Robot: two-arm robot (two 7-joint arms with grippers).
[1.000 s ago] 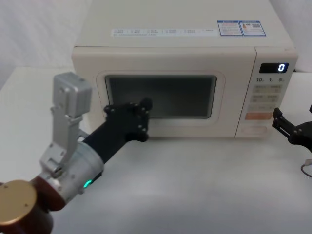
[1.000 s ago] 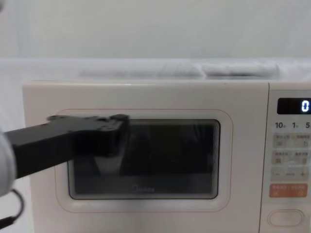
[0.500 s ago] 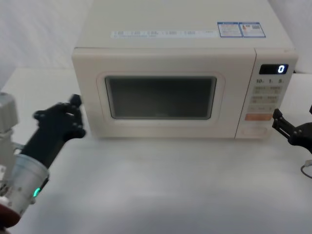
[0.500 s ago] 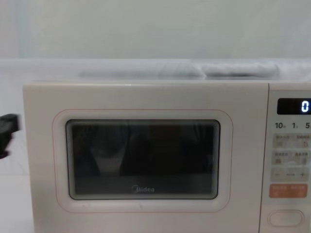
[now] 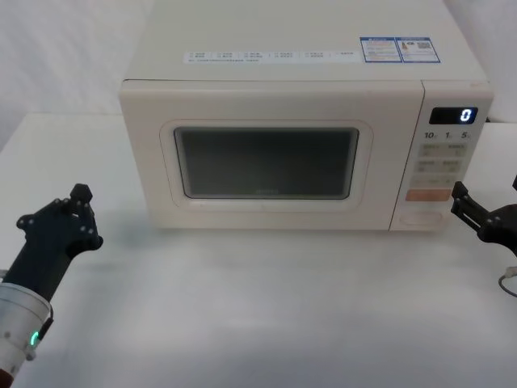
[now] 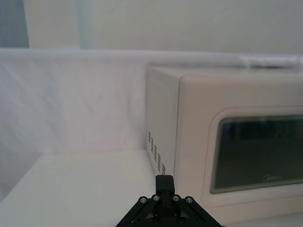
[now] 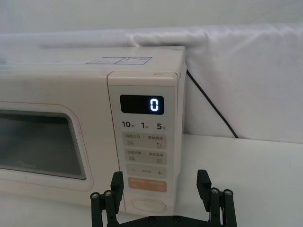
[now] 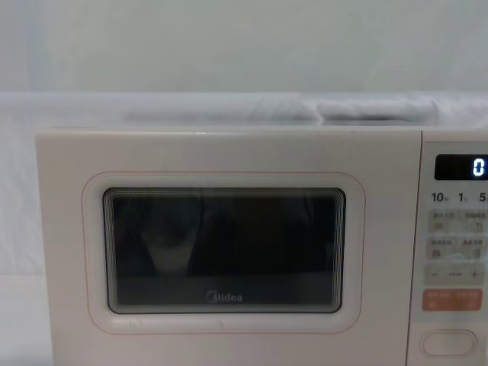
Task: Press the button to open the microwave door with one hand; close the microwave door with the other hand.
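Head view: left claw [image 5: 71, 217] has drawn back from microwave door [image 5: 266, 162] to tabletop [image 5: 266, 307], grip state unreadable; door flush shut.
Right wrist view: right claw [image 7: 161, 198] spread, just before button [image 7: 147, 204].
Chest view: closing looks complete.

One microwave, two grippers, one worktop.

A single microwave [image 5: 299, 121] with one microwave door [image 5: 271, 166] sits at 12 o'clock on the one worktop [image 5: 266, 307]. Its panel carries one display [image 5: 453, 114] showing 0, one orange key [image 5: 427, 193] and one wide cream button [image 5: 422, 216]. Two black grippers: the left gripper [image 5: 60, 222] at 9 o'clock, the right gripper [image 5: 483, 214] at 3 o'clock.
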